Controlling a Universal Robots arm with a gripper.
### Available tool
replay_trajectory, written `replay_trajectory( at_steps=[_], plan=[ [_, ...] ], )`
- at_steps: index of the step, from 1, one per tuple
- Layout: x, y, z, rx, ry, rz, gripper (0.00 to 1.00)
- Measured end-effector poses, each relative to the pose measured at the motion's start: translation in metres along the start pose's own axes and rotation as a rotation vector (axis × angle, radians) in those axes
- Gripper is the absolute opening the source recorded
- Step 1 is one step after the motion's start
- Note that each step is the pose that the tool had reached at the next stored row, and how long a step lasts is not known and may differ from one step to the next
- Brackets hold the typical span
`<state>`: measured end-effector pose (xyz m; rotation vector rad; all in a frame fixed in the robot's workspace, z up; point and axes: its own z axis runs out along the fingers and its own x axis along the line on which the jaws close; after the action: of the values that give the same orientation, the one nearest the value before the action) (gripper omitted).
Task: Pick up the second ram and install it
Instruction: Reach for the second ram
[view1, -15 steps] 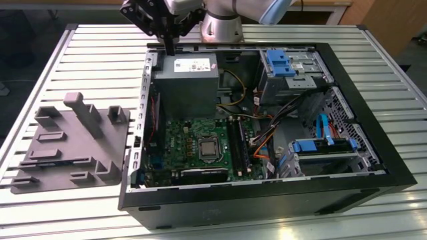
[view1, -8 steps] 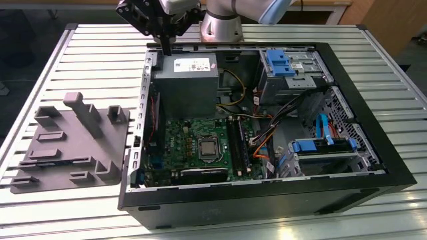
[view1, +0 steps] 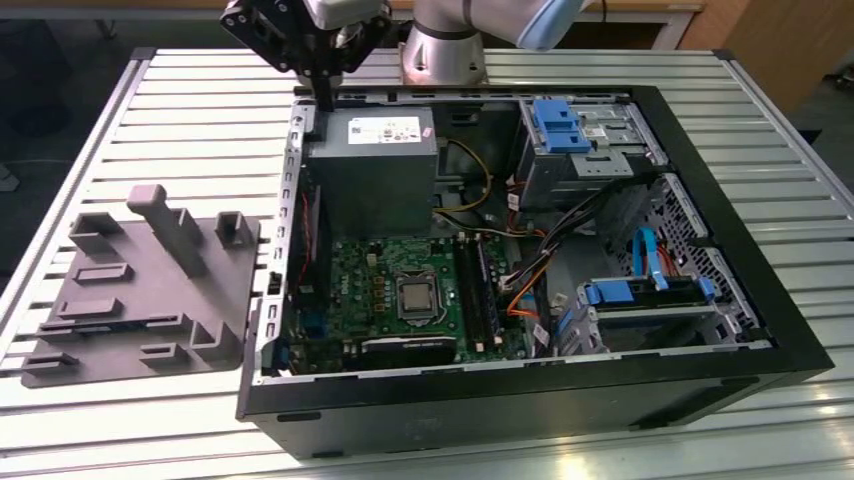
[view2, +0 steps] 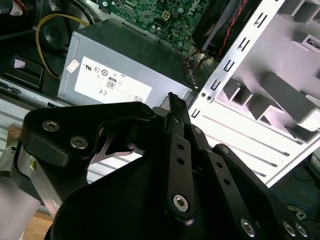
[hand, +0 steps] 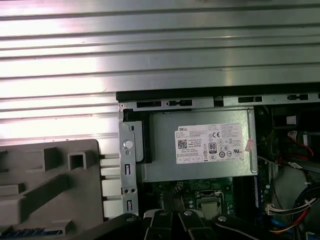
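Observation:
The second ram (view1: 118, 321) looks like a slim dark strip standing edge-on in a long slot of the grey moulded tray (view1: 200, 300), on the table at the exterior view's left. In the first wrist view the ram (hand: 32, 232) is a bluish strip in the tray (hand: 50, 165). My gripper (view1: 324, 100) hangs above the far left corner of the open computer case (view1: 534, 385), well away from the ram. In the second wrist view my gripper (view2: 171, 100) has its fingertips together and nothing between them. The motherboard's memory slots (view1: 477, 290) lie inside the case.
A grey power supply (view1: 371, 160) sits directly under the gripper's side of the case. Blue drive bays (view1: 567, 130) and orange and black cables (view1: 527, 285) fill the case towards the exterior view's right. The case and tray rest on a ribbed metal tabletop (view1: 200, 110).

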<state>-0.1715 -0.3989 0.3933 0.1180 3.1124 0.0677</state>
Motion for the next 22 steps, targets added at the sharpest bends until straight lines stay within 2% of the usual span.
replay_trajectory(
  at_steps=[22],
  plan=[
    [0.0201,-0.0015,-0.0005,-0.0001,-0.0001,0.0,0.11]
  ],
)
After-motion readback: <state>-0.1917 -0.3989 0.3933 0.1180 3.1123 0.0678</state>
